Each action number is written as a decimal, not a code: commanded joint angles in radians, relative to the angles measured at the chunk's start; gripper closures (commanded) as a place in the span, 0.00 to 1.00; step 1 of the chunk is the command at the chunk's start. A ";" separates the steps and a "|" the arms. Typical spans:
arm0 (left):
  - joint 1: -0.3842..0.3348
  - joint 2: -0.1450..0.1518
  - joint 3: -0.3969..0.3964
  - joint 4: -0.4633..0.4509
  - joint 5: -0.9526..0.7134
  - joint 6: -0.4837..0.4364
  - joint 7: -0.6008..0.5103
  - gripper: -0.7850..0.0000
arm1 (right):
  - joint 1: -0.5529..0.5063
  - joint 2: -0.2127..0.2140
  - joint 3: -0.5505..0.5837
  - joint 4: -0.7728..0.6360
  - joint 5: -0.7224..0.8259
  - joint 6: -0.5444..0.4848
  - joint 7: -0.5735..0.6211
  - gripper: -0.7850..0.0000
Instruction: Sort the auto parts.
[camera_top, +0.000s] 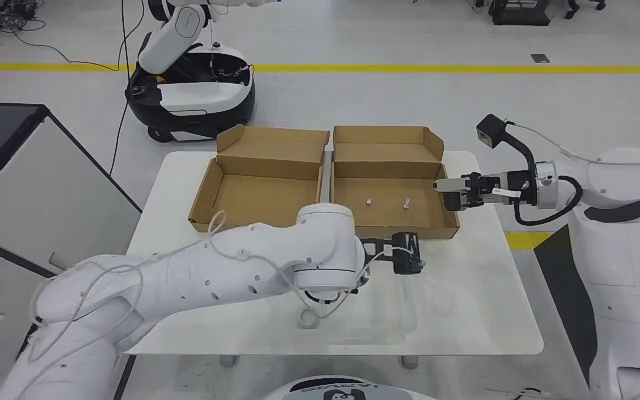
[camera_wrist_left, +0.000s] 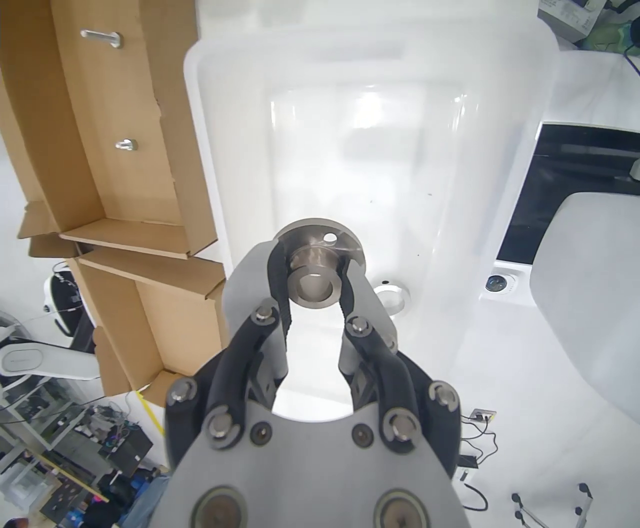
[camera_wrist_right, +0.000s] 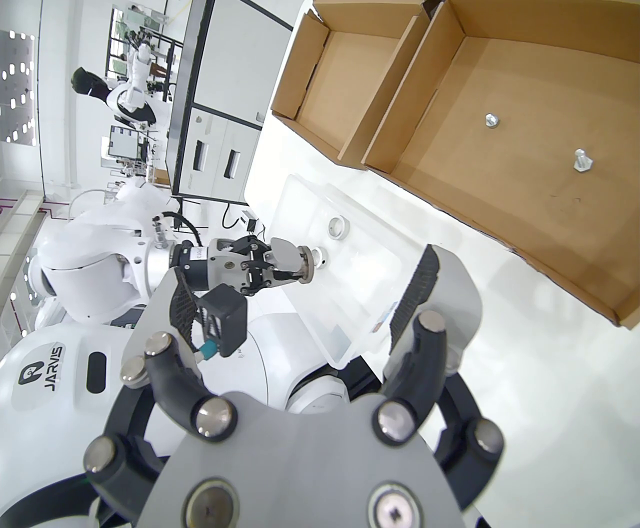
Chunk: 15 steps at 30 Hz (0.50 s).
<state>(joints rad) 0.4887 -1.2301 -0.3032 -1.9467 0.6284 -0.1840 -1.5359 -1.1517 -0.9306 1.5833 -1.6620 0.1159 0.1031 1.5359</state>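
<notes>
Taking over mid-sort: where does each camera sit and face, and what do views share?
Top view: above the arms, looking down on the white table; both arms show.
Left wrist view: on the left wrist, facing the clear plastic bin; left tool grips a flanged metal bushing.
Right wrist view: on the right wrist, facing the left tool across the table; open right tool shows.
Shared: both wrist views show bushing and bin.

My two rounded, glossy white arms (camera_top: 200, 275) carry small dark dots. My left gripper (camera_wrist_left: 315, 295) and right gripper (camera_wrist_right: 305, 285) share a grey metal plate (camera_wrist_left: 310, 450), black linkage fingers (camera_wrist_left: 250, 345) and round silver screws (camera_wrist_left: 405, 425). A thin black cable (camera_wrist_right: 187, 223) curls at my left wrist.
</notes>
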 joint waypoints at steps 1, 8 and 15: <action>-0.012 0.017 -0.014 -0.018 -0.011 -0.006 0.000 1.00 | 0.000 0.000 0.000 0.000 0.000 0.000 0.000 0.00; -0.029 0.061 -0.046 -0.050 -0.037 -0.032 0.000 1.00 | 0.000 0.000 0.000 0.000 0.000 0.000 0.000 0.00; -0.029 0.061 -0.046 -0.050 -0.037 -0.032 0.000 1.00 | 0.000 0.000 0.000 0.000 0.000 0.000 0.000 0.00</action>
<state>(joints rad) 0.4592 -1.1692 -0.3492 -1.9965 0.5913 -0.2163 -1.5359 -1.1517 -0.9306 1.5833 -1.6620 0.1159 0.1031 1.5359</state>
